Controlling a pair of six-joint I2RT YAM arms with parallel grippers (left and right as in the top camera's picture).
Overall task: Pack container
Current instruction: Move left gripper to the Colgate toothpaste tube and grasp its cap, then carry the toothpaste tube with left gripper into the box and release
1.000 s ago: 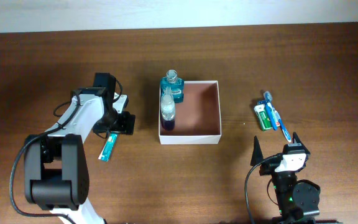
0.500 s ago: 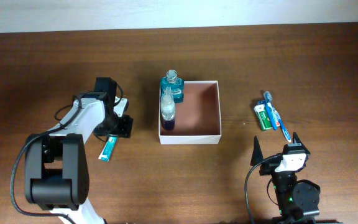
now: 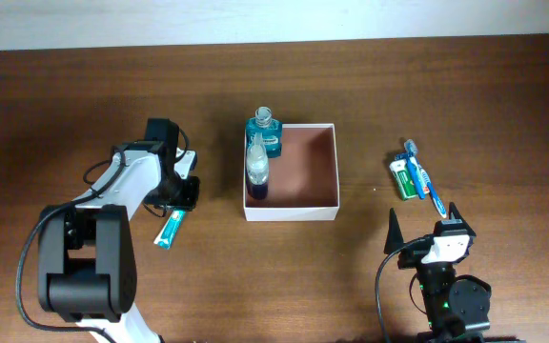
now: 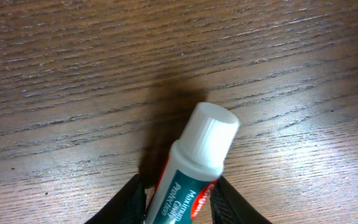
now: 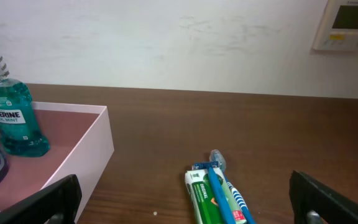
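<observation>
Clamping the toothpaste tube (image 4: 199, 146) just behind its cap, my left gripper (image 4: 179, 200) risked it pivoting loose when lifted.

Container (image 3: 305, 168) right half free — two bottles (image 3: 257, 170), seemingly upright, along its left wall

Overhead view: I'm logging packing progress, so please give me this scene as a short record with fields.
container: white-walled box, mid-table, open top
inside it: teal mouthwash bottle in the far-left corner; clear bottle with dark liquid by the left wall
left claw: fingers flank the toothpaste tube lying on the table; firm grip unclear
right claw: open, empty
outside: green packet and blue toothbrush, right of the container
</observation>
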